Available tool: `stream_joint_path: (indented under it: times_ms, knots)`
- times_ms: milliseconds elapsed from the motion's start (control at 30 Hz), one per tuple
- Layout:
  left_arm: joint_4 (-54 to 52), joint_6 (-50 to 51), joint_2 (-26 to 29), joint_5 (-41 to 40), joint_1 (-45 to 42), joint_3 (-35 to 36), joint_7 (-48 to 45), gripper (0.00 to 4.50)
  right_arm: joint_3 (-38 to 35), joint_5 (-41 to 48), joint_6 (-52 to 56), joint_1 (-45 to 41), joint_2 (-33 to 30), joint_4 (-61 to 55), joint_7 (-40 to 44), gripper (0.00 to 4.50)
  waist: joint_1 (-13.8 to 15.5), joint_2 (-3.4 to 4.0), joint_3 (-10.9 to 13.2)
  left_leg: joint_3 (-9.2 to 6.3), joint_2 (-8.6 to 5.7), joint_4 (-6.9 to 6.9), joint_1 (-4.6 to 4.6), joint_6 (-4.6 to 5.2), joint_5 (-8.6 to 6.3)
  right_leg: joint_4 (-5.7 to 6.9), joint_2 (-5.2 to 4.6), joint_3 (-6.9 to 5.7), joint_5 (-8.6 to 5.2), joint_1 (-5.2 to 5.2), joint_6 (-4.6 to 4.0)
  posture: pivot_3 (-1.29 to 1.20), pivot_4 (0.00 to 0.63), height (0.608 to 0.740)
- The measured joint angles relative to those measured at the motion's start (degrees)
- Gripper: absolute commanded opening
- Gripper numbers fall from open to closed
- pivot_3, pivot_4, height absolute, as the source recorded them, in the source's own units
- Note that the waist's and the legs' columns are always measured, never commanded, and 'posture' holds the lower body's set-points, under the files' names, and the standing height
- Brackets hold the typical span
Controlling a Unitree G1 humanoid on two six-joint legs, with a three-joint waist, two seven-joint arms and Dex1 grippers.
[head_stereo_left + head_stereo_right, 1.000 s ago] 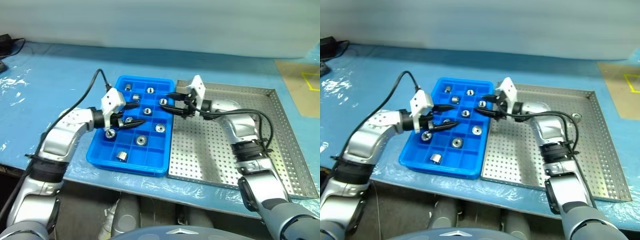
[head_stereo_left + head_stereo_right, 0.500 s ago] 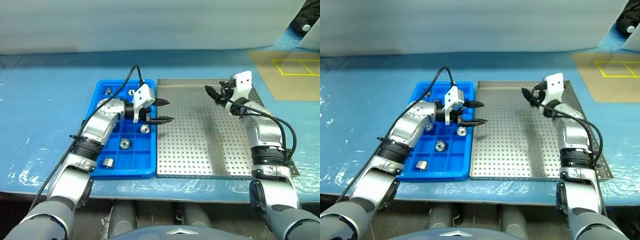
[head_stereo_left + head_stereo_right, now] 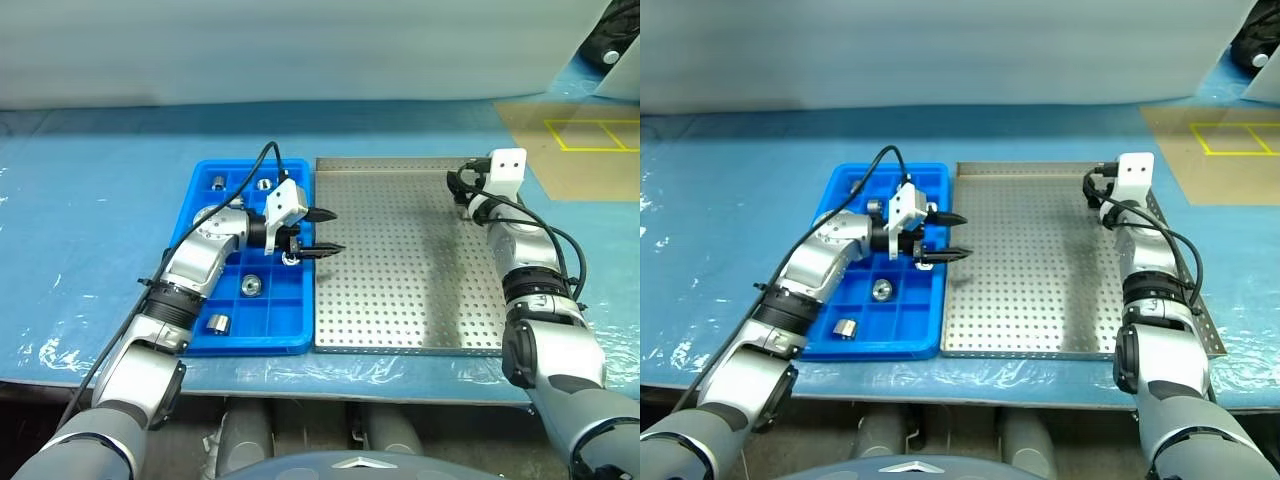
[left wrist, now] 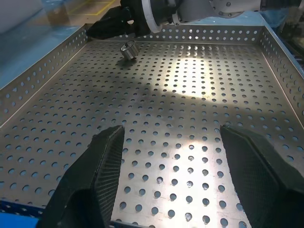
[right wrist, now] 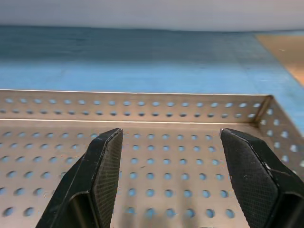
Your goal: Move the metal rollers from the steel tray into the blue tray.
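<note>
The left gripper is open and empty (over the steel tray's edge). The right gripper is also open, empty. One metal roller lies near it.

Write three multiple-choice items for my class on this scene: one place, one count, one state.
1. The blue tray lies where, relative to the steel tray?
A) robot's right B) robot's left C) on top
2. Count each roller on the steel tray in the left wrist view.
A) one B) three C) five
3. The left end effector is:
A) shut on a roller B) shut on a rim C) open, empty

Key: 1B, the trays sit side by side; 2A, a single one lies near the rim; 3C, its fingers stand apart with nothing between.
</note>
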Motion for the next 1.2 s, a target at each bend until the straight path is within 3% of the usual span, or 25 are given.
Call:
stream_joint_path:
  times_ms: [167, 833, 967, 1100, 1200]
  knots:
    - [-1.89, 1.07, 0.75, -0.05, 0.72, 0.07, 0.38, 3.37, 0.04, -0.24, -2.09, -0.15, -0.43, 5.09, -0.5, 3.35, 0.12, 0.01, 0.01, 0.0, 0.0, 0.03, -0.03, 0.02, -0.01, 0.0, -0.01, 0.0, 0.0, -0.02, 0.0, -0.18, 0.15, 0.74]
    - [-3.31, 1.84, 1.84, -0.06, 1.76, 0.11, 0.28, 3.37, 0.08, -0.21, -3.14, 3.12, -0.69, 6.59, -0.01, 3.35, 0.08, 0.03, 0.02, 0.05, 0.03, 0.0, -0.03, -0.01, -0.02, 0.01, -0.01, 0.0, -0.01, -0.09, -0.01, -0.2, 0.15, 0.74]
    - [-3.31, 1.82, 1.84, -0.05, 1.75, 0.11, 0.11, 3.37, 0.59, -0.49, -3.12, 3.23, -0.14, 6.58, -0.11, 2.2, 0.11, 0.03, 0.02, 0.07, 0.03, -0.02, -0.05, -0.01, -0.02, 0.0, -0.01, 0.0, -0.01, -0.12, -0.01, -0.2, 0.15, 0.74]
    - [-3.31, 1.82, 1.84, -0.04, 1.75, 0.11, 0.11, 3.37, 0.74, -0.52, -3.12, 3.25, -0.08, 6.57, 0.02, 1.69, 0.13, 0.03, 0.02, 0.07, 0.03, -0.04, -0.06, -0.01, -0.03, -0.02, -0.01, 0.01, -0.01, -0.14, -0.01, -0.19, 0.15, 0.74]
    - [-3.31, 1.82, 1.86, -0.03, 1.76, 0.11, 0.1, 3.37, 0.75, -0.52, -3.08, 3.25, -0.08, 6.55, 0.0, 1.69, 0.12, 0.03, 0.02, 0.07, 0.03, -0.05, -0.06, -0.01, -0.02, -0.02, -0.01, 0.01, -0.01, -0.15, -0.02, -0.19, 0.15, 0.74]
